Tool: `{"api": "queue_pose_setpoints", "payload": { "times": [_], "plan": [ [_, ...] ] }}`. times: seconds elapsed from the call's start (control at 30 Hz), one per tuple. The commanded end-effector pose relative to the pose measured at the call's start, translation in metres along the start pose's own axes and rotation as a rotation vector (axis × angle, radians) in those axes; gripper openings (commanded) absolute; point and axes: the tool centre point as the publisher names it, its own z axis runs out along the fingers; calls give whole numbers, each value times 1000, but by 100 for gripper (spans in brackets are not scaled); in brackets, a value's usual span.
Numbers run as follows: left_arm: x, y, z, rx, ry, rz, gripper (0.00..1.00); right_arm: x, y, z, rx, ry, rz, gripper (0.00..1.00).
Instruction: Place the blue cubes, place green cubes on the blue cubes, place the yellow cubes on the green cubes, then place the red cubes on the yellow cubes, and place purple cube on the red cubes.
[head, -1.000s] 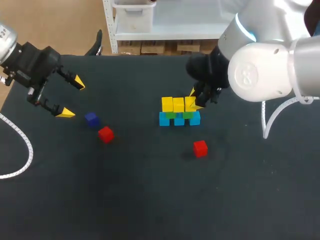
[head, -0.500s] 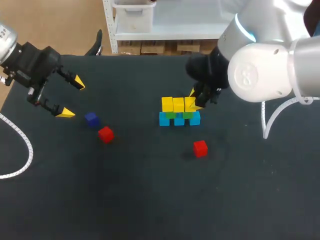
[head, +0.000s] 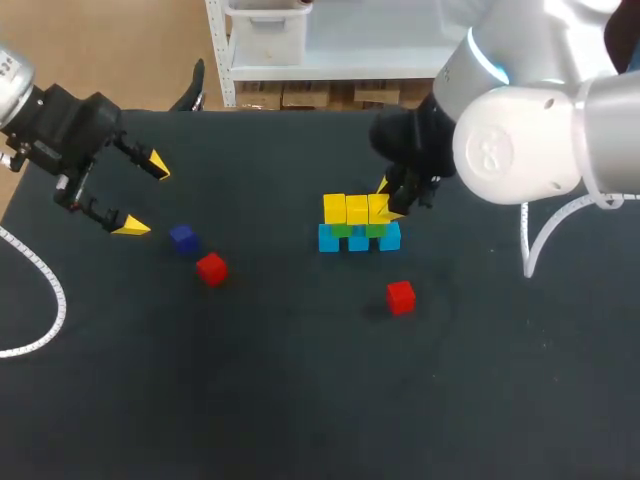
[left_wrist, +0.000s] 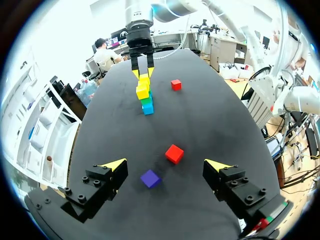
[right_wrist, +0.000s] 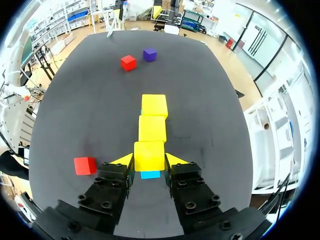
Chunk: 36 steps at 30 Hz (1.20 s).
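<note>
At the far left, our left gripper (head: 145, 197) hangs over the black table (head: 300, 400) with its two fingers spread wide apart, holding no cube. A white bumpy hose (head: 48, 300) curls across the table just under that arm. A little to the right lies the purple cube (head: 182, 237), and close beside it, nearer to us, a red cube (head: 211, 268), with a small gap between them. In the left wrist view both lie ahead of the spread fingers. In the middle of the table stands our little wall: three blue cubes (head: 358, 240) in a row at the bottom, green cubes (head: 343, 230) peeking out on top of them, and three yellow cubes (head: 357, 210) in a row on the green ones. Our right gripper (head: 391, 198) comes down on the wall's right end, and its fingers are pressed on both sides of the last yellow cube (right_wrist: 149, 156), so it is clamped on it. The dark wrist covers part of that end in the head view. In front of the wall, well apart from it, lies a second red cube (head: 401, 297).
</note>
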Motion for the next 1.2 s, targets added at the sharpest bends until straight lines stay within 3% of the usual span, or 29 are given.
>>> {"api": "queue_pose_setpoints", "payload": {
  "times": [0.03, 0.13, 0.37, 0.43, 0.53, 0.6, 0.63, 0.73, 0.77, 0.87, 0.9, 0.93, 0.97, 1.1, 1.2],
  "plan": [
    [1, 1, 0, 2, -2, 3, 100, 0, -2, 1, -3, 0, 0, 27],
    [1, 1, 0, 2, -2, 3, 100, 0, -2, 1, -5, -1, -1, 38],
    [1, 1, 0, 2, -2, 3, 100, 1, -2, 2, -6, 1, 0, 49],
    [1, 1, 0, 2, -2, 3, 100, 1, -3, 2, -7, 1, 1, 62],
    [1, 1, 0, 2, -2, 3, 100, 2, -2, 1, -5, 0, 1, 62],
    [1, 1, 0, 2, -2, 3, 100, 3, -2, 0, 1, -3, 3, 73],
    [1, 1, 0, 2, -2, 3, 100, 3, -3, -2, 6, -7, 4, 86],
    [1, 1, 0, 2, -2, 3, 100, 6, -4, -9, 19, -17, 8, 91],
    [1, 1, 0, 2, -2, 3, 100, 8, -5, -11, 22, -19, 9, 98],
    [1, 1, 0, 2, -2, 3, 100, 15, -8, -15, 29, -22, 19, 100],
    [1, 1, 0, 2, -2, 3, 100, 17, -9, -15, 30, -22, 22, 97],
    [1, 1, 0, 2, -2, 3, 100, 20, -10, -16, 30, -21, 26, 85],
    [1, 1, 0, 2, -2, 3, 100, 22, -10, -16, 31, -23, 31, 62],
    [1, 1, 0, 2, -2, 3, 100, 29, -12, -16, 30, -26, 37, 0],
    [1, 1, 0, 2, -2, 3, 100, 31, -11, -15, 31, -38, 16, 0]
  ]
}}
